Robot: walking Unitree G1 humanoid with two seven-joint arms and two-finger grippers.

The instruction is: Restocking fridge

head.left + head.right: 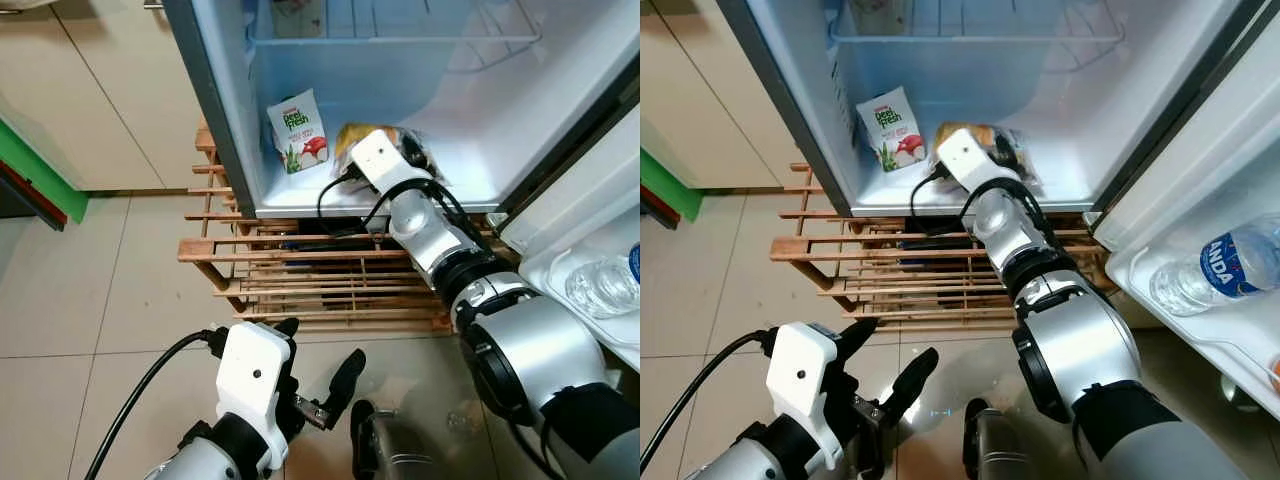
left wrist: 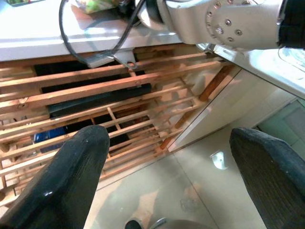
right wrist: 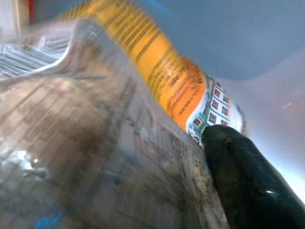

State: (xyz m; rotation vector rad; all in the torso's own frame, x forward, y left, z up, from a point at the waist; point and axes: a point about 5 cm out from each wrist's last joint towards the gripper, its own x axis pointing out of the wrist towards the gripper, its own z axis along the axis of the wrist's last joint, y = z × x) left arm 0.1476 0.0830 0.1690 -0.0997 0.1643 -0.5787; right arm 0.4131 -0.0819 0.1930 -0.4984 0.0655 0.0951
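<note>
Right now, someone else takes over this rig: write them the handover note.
Right gripper: reaching into the fridge, on the snack bag lying on the fridge floor; one finger presses the wrapper, grip unclear.
Left gripper: open, idle, well above the floor tiles before the wooden rack.
Done: juice carton stands inside at the left; water bottle lies in the door shelf.
Left: release the bag, withdraw the arm.

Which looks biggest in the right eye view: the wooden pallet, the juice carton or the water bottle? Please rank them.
As they look in that view:
1. wooden pallet, by far the widest.
2. water bottle in the door shelf.
3. juice carton on the fridge floor.
The bottle lies nearer the camera and is cut off at the edge, so 2 and 3 are uncertain.
</note>
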